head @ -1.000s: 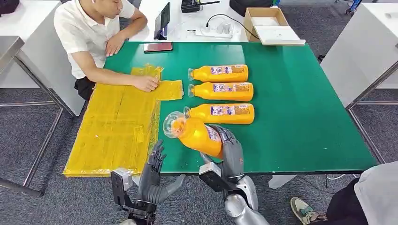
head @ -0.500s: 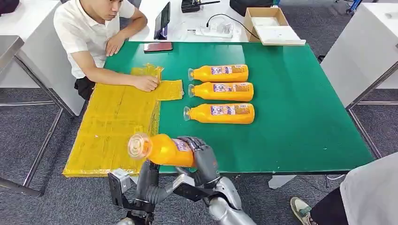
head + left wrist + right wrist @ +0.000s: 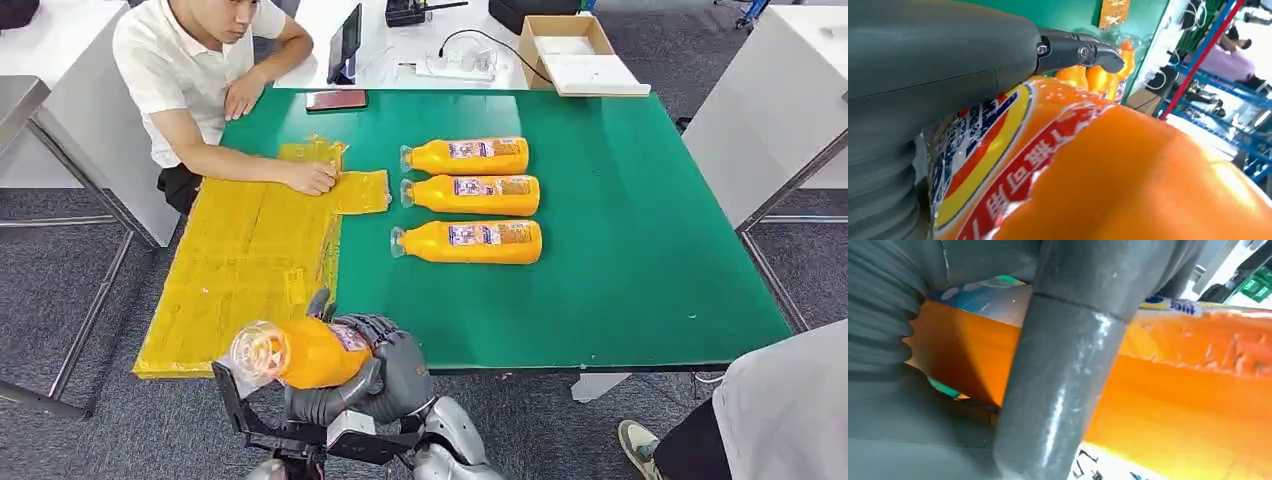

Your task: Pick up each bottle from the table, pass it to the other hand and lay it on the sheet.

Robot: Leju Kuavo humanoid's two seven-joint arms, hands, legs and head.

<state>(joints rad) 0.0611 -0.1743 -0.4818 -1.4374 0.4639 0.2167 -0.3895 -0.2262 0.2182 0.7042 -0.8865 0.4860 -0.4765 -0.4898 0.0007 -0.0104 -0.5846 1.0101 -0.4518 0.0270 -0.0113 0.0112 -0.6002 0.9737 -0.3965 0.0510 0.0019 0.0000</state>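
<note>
Since the earlier frames the held bottle (image 3: 300, 352) has travelled leftward and toward me, from over the green table (image 3: 640, 250) to a position over its near edge, by the near-right corner of the yellow sheet (image 3: 240, 270). It lies roughly level, cap end pointing left. Right hand (image 3: 395, 370) grips its base end, fingers wrapped around the body; the right wrist view confirms a thumb (image 3: 1063, 370) pressed across the orange wall. Left hand (image 3: 325, 385) is under and behind the bottle, fingers (image 3: 1083, 50) reaching over its label; contact is evident, but whether this hand bears the load cannot be told. Farther in, three bottles (image 3: 468, 242) lie side by side near the table's middle, caps toward the sheet. At the far-left corner a seated person rests a hand (image 3: 310, 178) on the sheet's far end.
</note>
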